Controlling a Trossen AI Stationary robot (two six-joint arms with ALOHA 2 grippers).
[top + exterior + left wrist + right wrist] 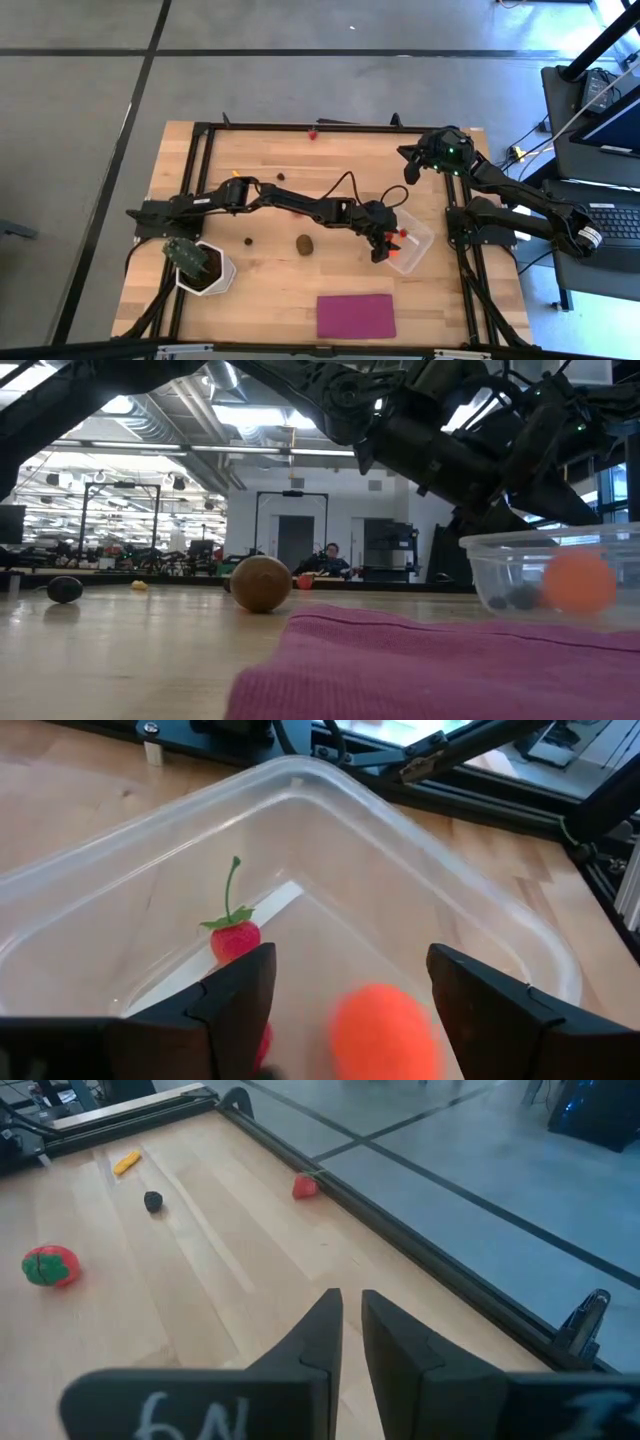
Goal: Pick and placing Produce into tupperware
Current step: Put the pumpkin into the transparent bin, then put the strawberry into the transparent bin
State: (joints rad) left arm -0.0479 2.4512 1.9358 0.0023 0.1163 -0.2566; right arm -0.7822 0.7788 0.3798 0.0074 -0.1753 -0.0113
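The clear tupperware (418, 236) stands near the table's right side. My left gripper (350, 956) hovers open above its inside, also seen from above (383, 250). An orange ball (385, 1032) lies in the tub below the fingers, beside a small red piece with a green stem (235, 936). The low view shows the ball (580, 582) and dark berries (510, 598) in the tub. The brown oval (305, 244) and a dark berry (247, 239) rest on the table. My right gripper (350, 1320) is shut and empty above the far right part of the table.
A red-and-green piece (50, 1266), a dark berry (153, 1201), a yellow bit (127, 1161) and a small red piece (305, 1187) lie near the far edge. A magenta rectangle (355, 315) lies at the near edge. The potted plant (205, 265) stands near left.
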